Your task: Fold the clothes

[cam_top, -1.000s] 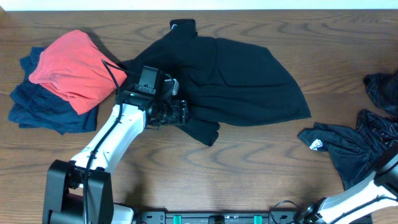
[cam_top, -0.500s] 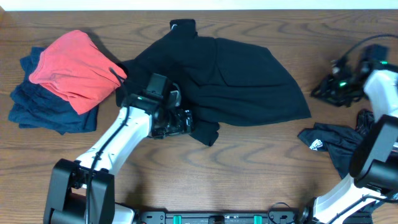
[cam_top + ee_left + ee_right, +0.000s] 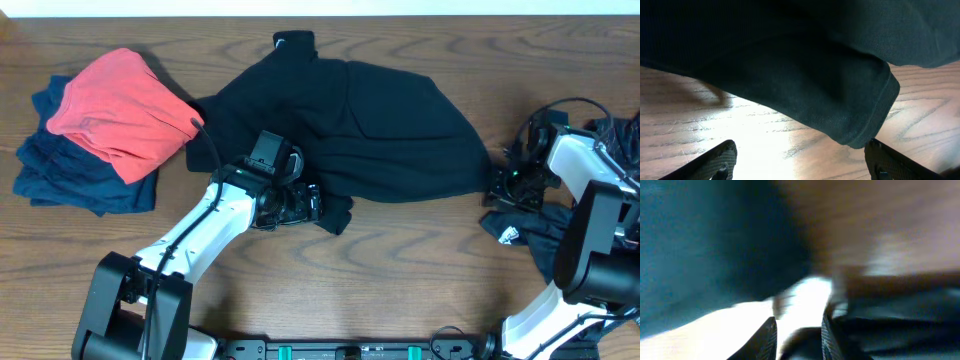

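Left gripper (image 3: 800,152) fingers wide, empty, flanking the black shirt (image 3: 380,120) sleeve cuff (image 3: 867,117): advance, pinch squarely. Right gripper (image 3: 799,330) narrow, blurred; grip unclear.

left tool (image 3: 800,162) gapes wide, right tool (image 3: 799,337) is only narrowly parted.

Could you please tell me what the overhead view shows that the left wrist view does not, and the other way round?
Only the overhead view shows the red garment lying on the navy garments, the whole spread of the black shirt, the right gripper by its right corner, and the black garment with a white logo. Only the left wrist view shows the stitched hem of the shirt's sleeve end and the left gripper open, its fingers wide apart over bare wood. Both show the black shirt and the wooden table.
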Available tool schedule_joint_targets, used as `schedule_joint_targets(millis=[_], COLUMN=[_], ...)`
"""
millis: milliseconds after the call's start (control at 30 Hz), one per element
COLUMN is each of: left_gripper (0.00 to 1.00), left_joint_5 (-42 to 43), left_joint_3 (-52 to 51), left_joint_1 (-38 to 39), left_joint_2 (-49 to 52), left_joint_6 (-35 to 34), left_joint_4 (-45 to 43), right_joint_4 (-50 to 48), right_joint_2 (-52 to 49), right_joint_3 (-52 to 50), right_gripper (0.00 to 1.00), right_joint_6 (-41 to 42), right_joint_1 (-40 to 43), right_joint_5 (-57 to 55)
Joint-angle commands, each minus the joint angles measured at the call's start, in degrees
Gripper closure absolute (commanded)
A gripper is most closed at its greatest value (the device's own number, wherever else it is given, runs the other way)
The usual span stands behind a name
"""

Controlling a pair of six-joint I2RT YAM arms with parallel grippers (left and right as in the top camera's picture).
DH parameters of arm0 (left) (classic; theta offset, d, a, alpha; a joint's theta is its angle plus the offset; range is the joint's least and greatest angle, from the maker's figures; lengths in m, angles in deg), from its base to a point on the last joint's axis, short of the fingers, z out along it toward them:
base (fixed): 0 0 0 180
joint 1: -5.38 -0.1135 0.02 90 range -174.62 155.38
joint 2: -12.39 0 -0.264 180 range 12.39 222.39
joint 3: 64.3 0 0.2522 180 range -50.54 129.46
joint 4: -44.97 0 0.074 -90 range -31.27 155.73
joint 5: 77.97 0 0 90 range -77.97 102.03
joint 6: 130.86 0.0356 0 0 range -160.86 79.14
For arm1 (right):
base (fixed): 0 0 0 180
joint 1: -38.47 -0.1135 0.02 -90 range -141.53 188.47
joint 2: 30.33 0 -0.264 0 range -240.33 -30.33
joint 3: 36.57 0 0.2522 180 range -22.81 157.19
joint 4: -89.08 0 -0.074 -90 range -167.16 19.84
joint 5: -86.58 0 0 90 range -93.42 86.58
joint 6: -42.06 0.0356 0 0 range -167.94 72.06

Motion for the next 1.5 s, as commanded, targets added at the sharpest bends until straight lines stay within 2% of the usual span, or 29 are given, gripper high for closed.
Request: schedule_joint_targets(millis=[0,100,167,300,400,467,533,600,700,900,1233,1300,1333,1367,1400,1467], left_gripper=[0.17,0.17,0.17,0.16,0.16,0.16,0.15,0.10,0.09,0.09,0.10,0.20,0.31,0.47,0.56,0.81], left_joint_5=[-0.3,-0.3,-0.3,-0.3,-0.3,-0.3,-0.3,-0.3,-0.3,-0.5,-3.8,-3.8,-3.7,-3.7,-3.8,-3.8], left_joint_3=[-0.3,-0.3,-0.3,-0.3,-0.3,-0.3,-0.3,-0.3,-0.3,-0.3,-1.1,-1.1,-1.1,-1.1,-1.1,-1.1], left_joint_1=[0.1,0.1,0.1,0.1,0.1,0.1,0.1,0.1,0.1,0.5,5.4,6.7,7.4,7.9,8.3,8.7], left_joint_2=[0.3,0.3,0.3,0.3,0.3,0.3,0.3,0.3,0.3,0.3,4.6,6.6,7.7,8.5,9.1,9.8], left_joint_6=[-0.7,-0.7,-0.7,-0.7,-0.7,-0.7,-1.0,-2.1,-5.2,-10.7,-18.1,-18.1,-18.1,-18.1,-18.1,-18.0], left_joint_4=[0.1,0.1,0.1,0.1,0.1,0.1,0.1,0.1,0.1,-0.5,-3.0,-4.6,-5.4,-5.7,-5.7,-4.2], right_joint_4=[-0.2,0.9,1.7,3.7,4.5,4.0,0.9,-2.2,-5.0,-7.0,-6.8,-6.8,-6.8,-6.8,-6.8,-6.7], right_joint_2=[-0.6,-0.6,-0.6,0.0,1.2,2.4,4.5,6.8,10.6,17.2,18.9,18.9,18.9,18.9,18.9,18.9], right_joint_3=[-3.1,-4.2,-4.2,-4.2,-4.2,-4.2,-4.2,-4.2,-4.2,-4.2,-4.2,-4.2,-4.2,-4.2,-4.2,-4.2], right_gripper=[0.73,0.77,0.79,0.82,0.84,0.84,0.84,0.81,0.75,0.67,0.67,0.67,0.67,0.67,0.67,0.67], right_joint_6=[8.7,16.1,18.8,24.9,28.5,27.6,20.4,12.2,5.6,4.1,3.5,3.3,3.3,3.3,3.3,3.3], right_joint_1=[2.3,4.9,6.7,11.6,15.4,16.5,16.3,15.2,13.0,7.6,5.6,5.6,5.6,5.6,5.6,5.6], right_joint_5=[-18.1,-27.4,-29.9,-33.0,-30.6,-26.4,-19.1,-10.8,-2.3,0.1,0.2,0.2,0.2,0.2,0.2,0.2])
